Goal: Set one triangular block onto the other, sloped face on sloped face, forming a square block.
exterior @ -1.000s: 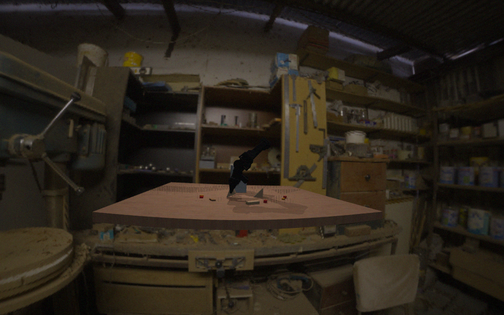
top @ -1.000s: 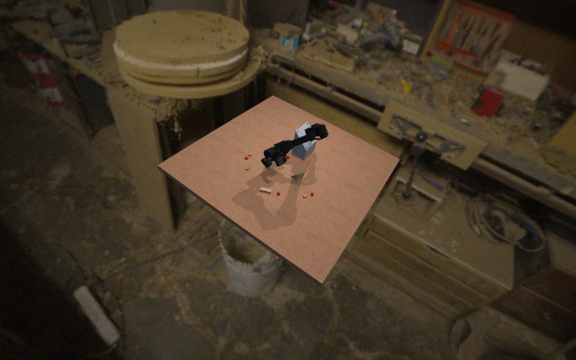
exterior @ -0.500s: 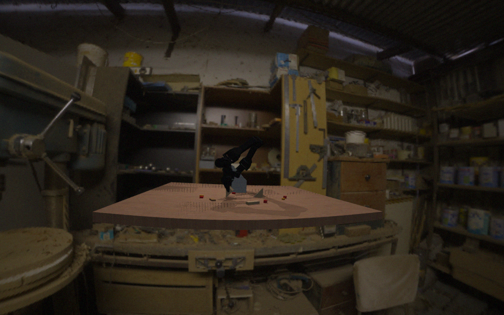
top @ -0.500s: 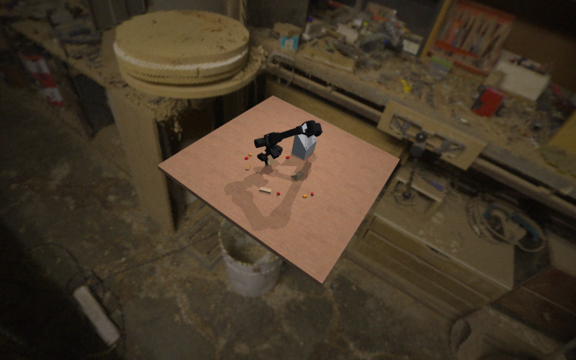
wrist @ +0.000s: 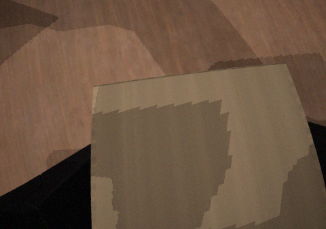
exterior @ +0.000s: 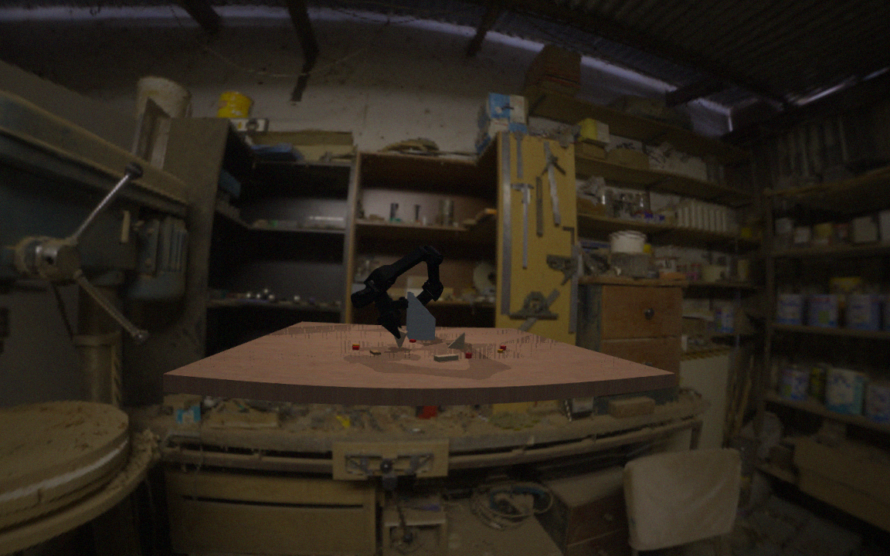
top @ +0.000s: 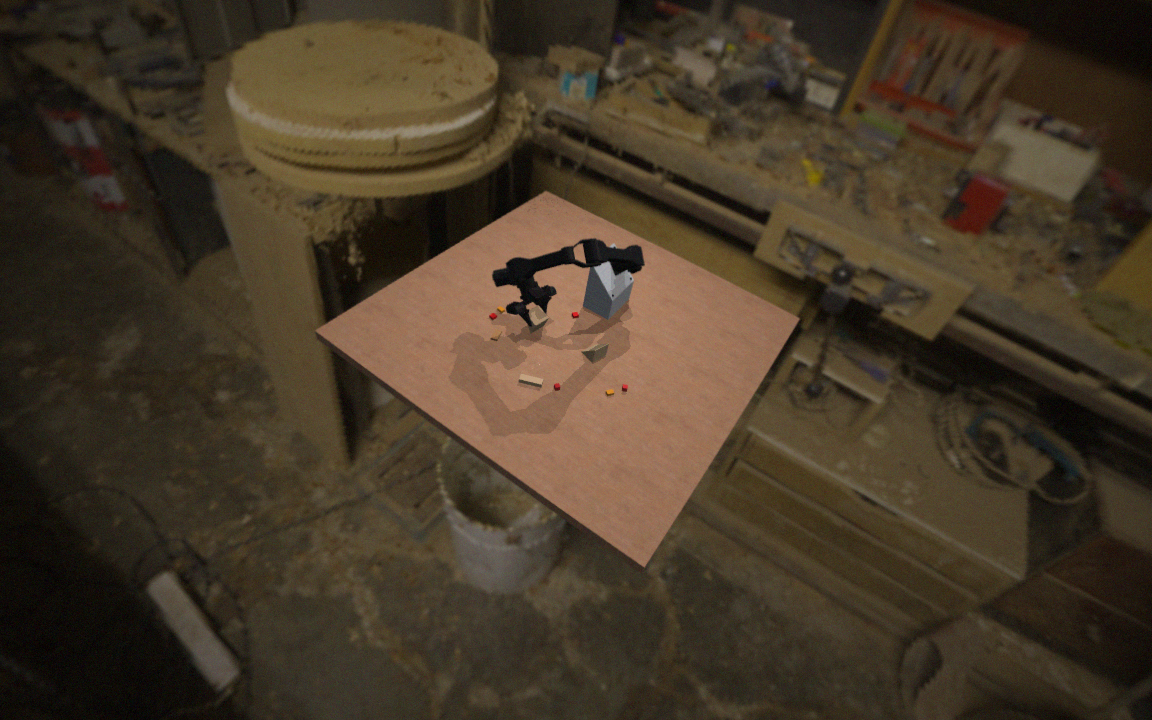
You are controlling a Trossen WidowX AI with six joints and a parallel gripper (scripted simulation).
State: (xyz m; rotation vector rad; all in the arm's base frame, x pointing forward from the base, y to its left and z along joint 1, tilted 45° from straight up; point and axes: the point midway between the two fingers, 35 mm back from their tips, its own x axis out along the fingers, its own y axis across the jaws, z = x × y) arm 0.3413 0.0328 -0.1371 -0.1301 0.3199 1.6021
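Observation:
My gripper [top: 534, 315] [exterior: 399, 337] is shut on a pale triangular block [top: 539, 317] [exterior: 401, 339] [wrist: 163, 154]. This block fills the lower middle of the wrist view, with a dark finger at each side. It appears tilted and low over the table [top: 652, 447] [exterior: 261, 363] [wrist: 30, 120]; whether it touches the table I cannot tell. The other triangular block [top: 595, 353] [exterior: 458, 341] stands on the table, apart from the held one, to its right in the top and exterior views. Its slope shows in the exterior view. It is not seen in the wrist view.
A grey angular stand [top: 605, 293] [exterior: 420, 321] is behind the blocks, by the arm's base. A pale flat bar [top: 530, 381] [exterior: 445, 357] lies toward the front. A small wooden piece [top: 496, 336] [exterior: 375, 352], several red cubes [top: 557, 386] and orange pieces [top: 610, 392] lie around.

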